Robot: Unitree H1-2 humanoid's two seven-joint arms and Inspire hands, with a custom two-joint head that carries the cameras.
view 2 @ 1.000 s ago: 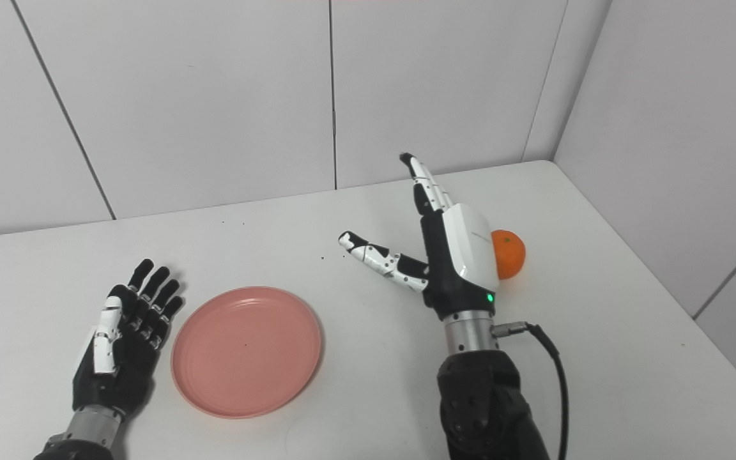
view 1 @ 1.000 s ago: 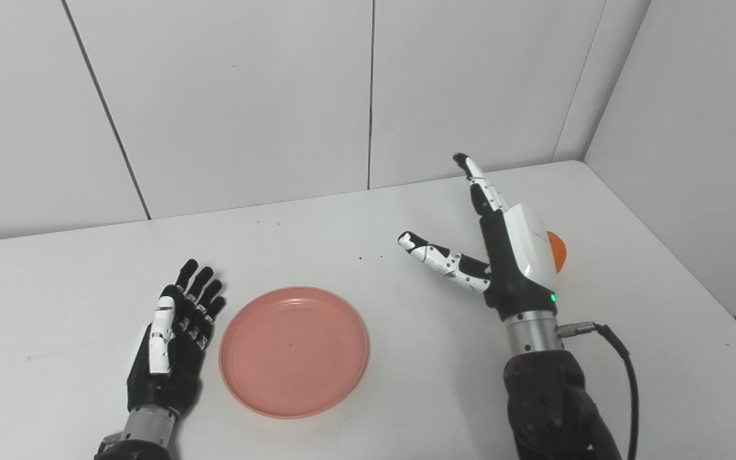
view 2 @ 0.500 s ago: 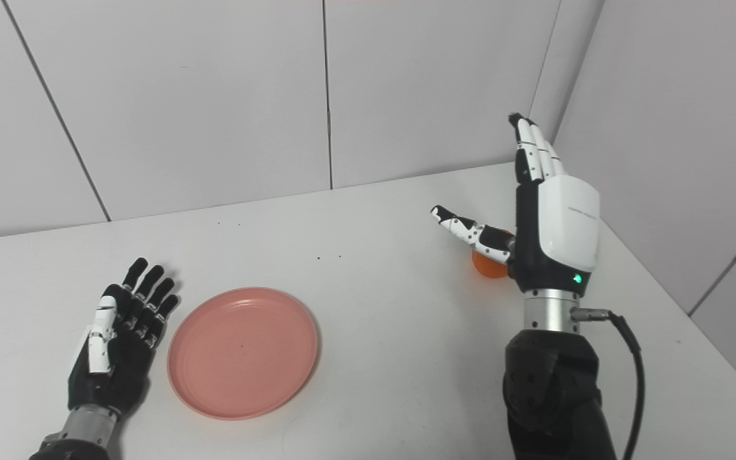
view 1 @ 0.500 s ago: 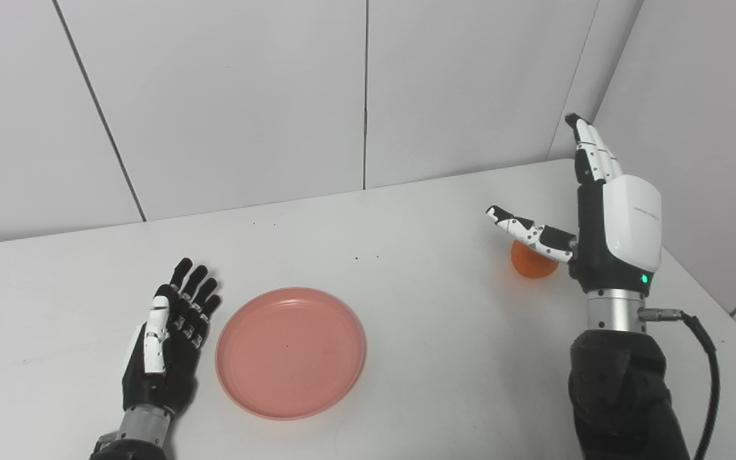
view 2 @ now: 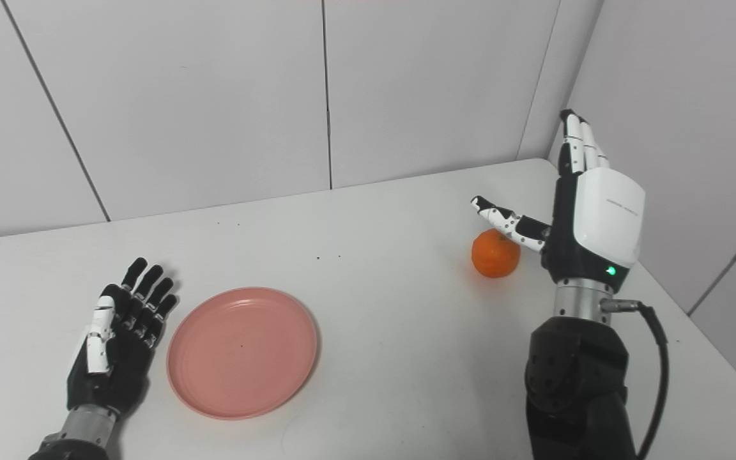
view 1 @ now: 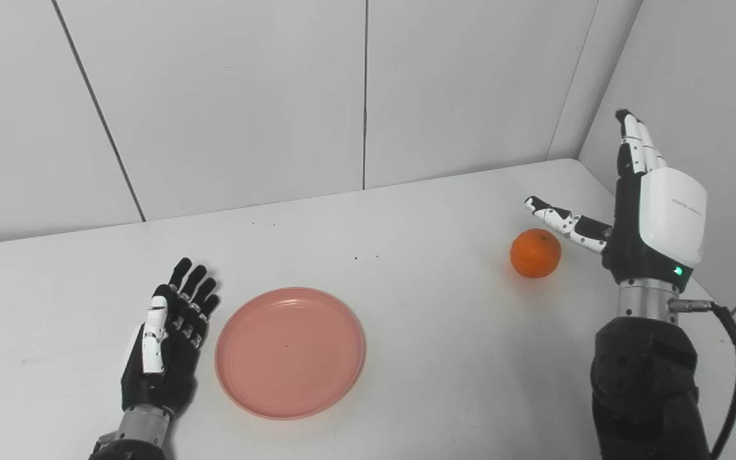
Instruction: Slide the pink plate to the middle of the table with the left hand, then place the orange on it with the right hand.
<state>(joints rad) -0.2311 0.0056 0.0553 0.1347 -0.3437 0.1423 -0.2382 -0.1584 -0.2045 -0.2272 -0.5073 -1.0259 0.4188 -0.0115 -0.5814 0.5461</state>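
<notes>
A pink plate (view 1: 290, 352) lies flat on the white table, left of the middle. My left hand (view 1: 165, 347) rests open and empty on the table just left of the plate, palm up, a small gap from its rim. An orange (view 1: 535, 253) sits on the table at the right. My right hand (view 1: 649, 217) is raised above the table just right of the orange, fingers straight up and thumb stretched out over it, open and empty. It also shows in the right eye view (view 2: 588, 214), with the orange (view 2: 496, 253) beside it.
The white table (view 1: 406, 306) meets grey wall panels at the back, and a side wall runs along its right edge close behind my right hand. A black cable (view 1: 729, 358) hangs from the right wrist.
My right hand has swung to the right, from left of the orange to its right side, and risen. The orange, plate and left hand stay put. The camera shifted slightly.
</notes>
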